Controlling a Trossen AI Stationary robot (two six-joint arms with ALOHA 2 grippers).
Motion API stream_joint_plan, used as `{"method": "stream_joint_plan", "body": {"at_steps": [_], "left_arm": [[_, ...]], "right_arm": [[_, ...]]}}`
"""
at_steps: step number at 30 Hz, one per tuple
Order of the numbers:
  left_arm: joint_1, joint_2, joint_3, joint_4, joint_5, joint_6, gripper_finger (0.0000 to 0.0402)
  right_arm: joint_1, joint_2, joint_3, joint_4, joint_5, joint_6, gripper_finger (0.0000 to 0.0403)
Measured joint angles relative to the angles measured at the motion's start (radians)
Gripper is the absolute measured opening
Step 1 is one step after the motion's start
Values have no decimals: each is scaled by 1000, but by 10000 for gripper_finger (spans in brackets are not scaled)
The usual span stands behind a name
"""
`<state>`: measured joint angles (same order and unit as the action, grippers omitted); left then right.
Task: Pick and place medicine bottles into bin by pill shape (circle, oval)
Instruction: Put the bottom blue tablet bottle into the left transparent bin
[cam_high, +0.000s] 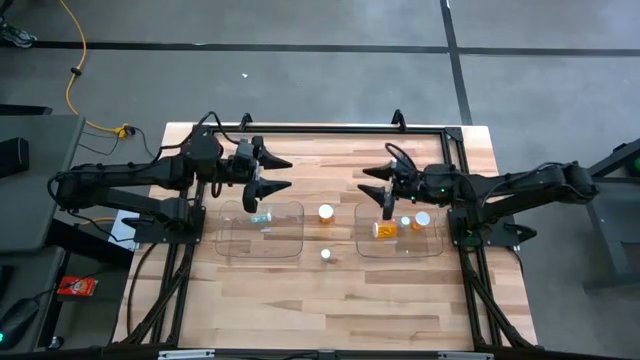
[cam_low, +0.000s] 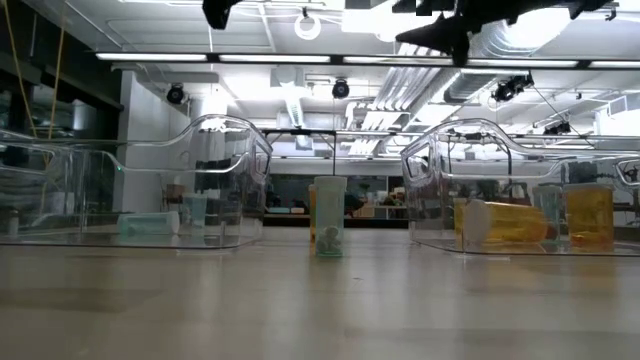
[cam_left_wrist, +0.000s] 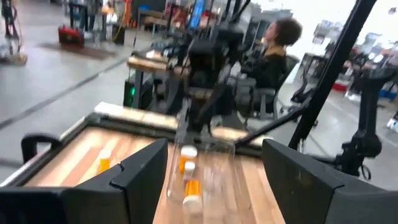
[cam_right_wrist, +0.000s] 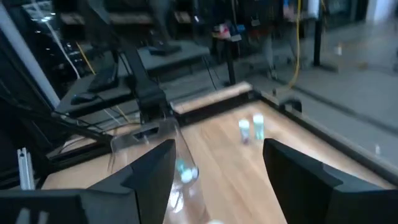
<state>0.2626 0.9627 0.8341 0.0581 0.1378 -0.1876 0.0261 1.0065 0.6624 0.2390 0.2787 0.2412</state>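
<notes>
While both arms hang above the table (cam_high: 330, 290) in the high view, the left tool (cam_high: 277, 173) sits over the back edge of the left bin (cam_high: 261, 231), fingers spread and holding nothing, and the right tool (cam_high: 374, 184) sits just above the back left corner of the right bin (cam_high: 399, 233), also released and empty; I judge both are parked high so they clear the bin walls between picks. Left bin holds one pale teal bottle (cam_high: 262, 218); right bin holds an amber bottle lying down (cam_high: 384, 230) plus two white-capped ones (cam_high: 421, 219) upright near its back. Two bottles remain unsorted on the table between the bins: an amber one (cam_high: 326, 212) and a small pale one (cam_high: 326, 255) nearer the front. Low view: pale bottle (cam_low: 329, 215) stands upright mid-table, teal bottle (cam_low: 150, 224) lies in the left bin, amber bottles (cam_low: 505, 222) in the right bin, tool tips only at the top edge. Left wrist view: own fingers (cam_left_wrist: 140, 177) apart, looking across at the right bin with amber bottles (cam_left_wrist: 190, 180); a seated person (cam_left_wrist: 277, 53) shows beyond. Right wrist view: own fingers (cam_right_wrist: 152, 171) apart, two loose bottles (cam_right_wrist: 252, 127) on the wood past the left bin's wall (cam_right_wrist: 143, 140). Pill shapes cannot be read.
</notes>
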Motion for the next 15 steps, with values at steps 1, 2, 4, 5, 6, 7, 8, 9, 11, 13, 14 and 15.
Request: {"method": "stream_joint_plan", "body": {"at_steps": [1,2,4,5,6,7,8,9,11,13,14,15], "left_arm": [[0,0,0,-20,-3,0,248],[0,0,0,-36,-8,0,248],[0,0,0,-60,-16,1,248],[0,0,0,-63,-18,3,248],[0,0,0,-63,-23,7,248],[0,0,0,-62,-31,8,248],[0,0,0,-58,-44,8,248],[0,0,0,-55,-60,8,248],[0,0,0,-54,-89,8,248],[0,0,0,-54,-108,8,248],[0,0,0,-55,-110,8,248],[0,0,0,-54,-115,9,248]], "right_arm": [[0,2,0,19,-1,-29,236],[1,1,0,32,-3,-51,236],[1,1,8,37,-18,-75,236],[1,1,12,38,-21,-86,236],[1,1,14,36,-22,-92,236],[1,1,17,36,-24,-93,236],[1,1,18,37,-24,-93,236],[1,1,19,37,-24,-93,236],[1,1,19,36,-24,-93,236],[1,1,19,36,-24,-93,236],[1,1,19,36,-24,-93,236],[1,1,19,36,-24,-93,236]]}}
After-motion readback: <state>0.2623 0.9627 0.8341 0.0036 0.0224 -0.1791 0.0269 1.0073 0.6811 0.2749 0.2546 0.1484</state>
